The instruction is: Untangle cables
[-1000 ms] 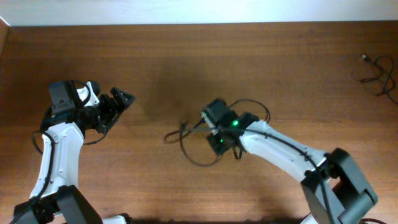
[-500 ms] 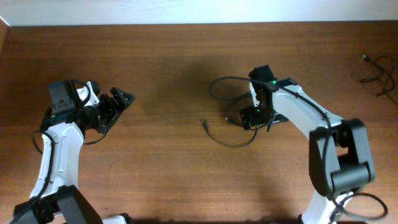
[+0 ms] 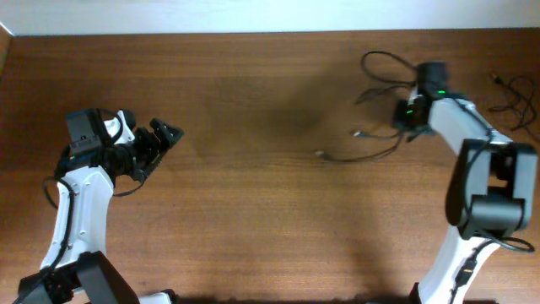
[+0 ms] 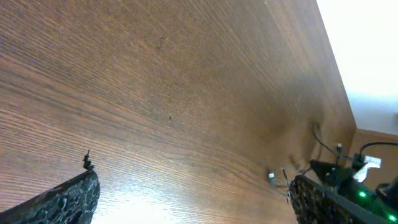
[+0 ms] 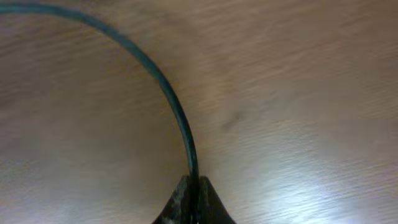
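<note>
My right gripper [image 3: 411, 114] is at the far right of the table, shut on a thin black cable [image 3: 371, 154] that trails left with small plugs at its ends. In the right wrist view the cable [image 5: 163, 87] curves up and left from between the shut jaws [image 5: 194, 198]. A second thin black cable [image 3: 516, 103] lies coiled near the table's right edge. My left gripper [image 3: 167, 139] is open and empty at the left side; its two fingertips [image 4: 193, 196] frame bare wood in the left wrist view, with the cable plugs [image 4: 272, 176] far off.
The wooden table [image 3: 253, 219] fills the overhead view. Its far edge runs along a white wall [image 3: 253, 15]. The right arm's body [image 3: 489, 203] stands at the right front, the left arm's base [image 3: 76, 270] at the left front.
My right gripper has carried the cable from the table's middle up and to the far right. The cable now stretches out behind it. The left arm has not moved.
</note>
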### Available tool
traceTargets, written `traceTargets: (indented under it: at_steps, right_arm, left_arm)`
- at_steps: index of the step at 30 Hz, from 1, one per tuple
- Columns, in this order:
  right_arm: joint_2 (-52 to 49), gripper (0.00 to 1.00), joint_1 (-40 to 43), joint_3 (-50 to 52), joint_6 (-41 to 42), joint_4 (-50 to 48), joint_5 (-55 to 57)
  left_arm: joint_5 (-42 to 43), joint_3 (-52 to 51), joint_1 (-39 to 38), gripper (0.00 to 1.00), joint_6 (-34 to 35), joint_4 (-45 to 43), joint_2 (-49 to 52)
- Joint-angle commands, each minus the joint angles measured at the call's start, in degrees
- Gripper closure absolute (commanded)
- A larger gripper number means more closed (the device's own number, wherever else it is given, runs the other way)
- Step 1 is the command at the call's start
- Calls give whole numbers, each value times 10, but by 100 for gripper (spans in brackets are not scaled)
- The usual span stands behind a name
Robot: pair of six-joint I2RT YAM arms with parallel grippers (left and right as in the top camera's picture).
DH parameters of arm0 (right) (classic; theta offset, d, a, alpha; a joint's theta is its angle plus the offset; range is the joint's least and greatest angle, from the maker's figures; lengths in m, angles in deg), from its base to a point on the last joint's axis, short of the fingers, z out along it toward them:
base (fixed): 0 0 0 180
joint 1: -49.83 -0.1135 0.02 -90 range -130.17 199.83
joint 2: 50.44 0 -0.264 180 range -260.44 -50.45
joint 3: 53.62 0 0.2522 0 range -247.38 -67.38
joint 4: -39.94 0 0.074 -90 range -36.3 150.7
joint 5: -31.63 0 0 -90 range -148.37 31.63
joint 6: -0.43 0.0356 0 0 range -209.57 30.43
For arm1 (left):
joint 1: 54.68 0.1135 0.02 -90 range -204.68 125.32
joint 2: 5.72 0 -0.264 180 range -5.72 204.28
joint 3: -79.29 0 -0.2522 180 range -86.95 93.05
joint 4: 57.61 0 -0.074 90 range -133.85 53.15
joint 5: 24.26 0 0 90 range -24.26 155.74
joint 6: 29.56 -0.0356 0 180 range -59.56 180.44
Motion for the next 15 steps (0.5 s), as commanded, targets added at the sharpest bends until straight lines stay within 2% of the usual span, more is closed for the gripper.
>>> traceTargets:
  at_steps: [1,4,6,7,8,9,10,11,12,14,15]
  right_arm:
    - [-4,96,72,-9,-112,-93,7]
    - [-11,96,133,-9,-115,-219,5]
    - [-20,96,139,-9,-168,-256,-23]
    - [-22,93,139,-9,-167,-270,-40]
    - [-22,70,135,-10,-167,-282,-47]
    - [-22,36,129,-22,-167,-270,-47]
    - [-22,11,124,-45,-167,-221,-47]
    - [-22,1,121,-74,-132,-137,-26]
    - [-22,1,121,-87,-60,-80,23]
    - [1,1,115,-137,-45,48,31]
    - [18,1,113,-158,-47,82,34]
  left_arm:
    - [-2,7,4,1,-10,0,-1]
    - [-2,7,4,1,-9,0,-1]
    - [-2,7,4,1,-9,0,-1]
    - [-3,7,4,1,-9,0,-1]
    - [-2,7,4,1,-10,0,-1]
    - [-2,7,4,1,-10,0,-1]
    - [-2,7,4,1,-10,0,-1]
    - [-2,7,4,1,-9,0,-1]
    - [-2,7,4,1,-10,0,-1]
    - [-2,7,4,1,-10,0,-1]
    - [-2,7,4,1,-10,0,-1]
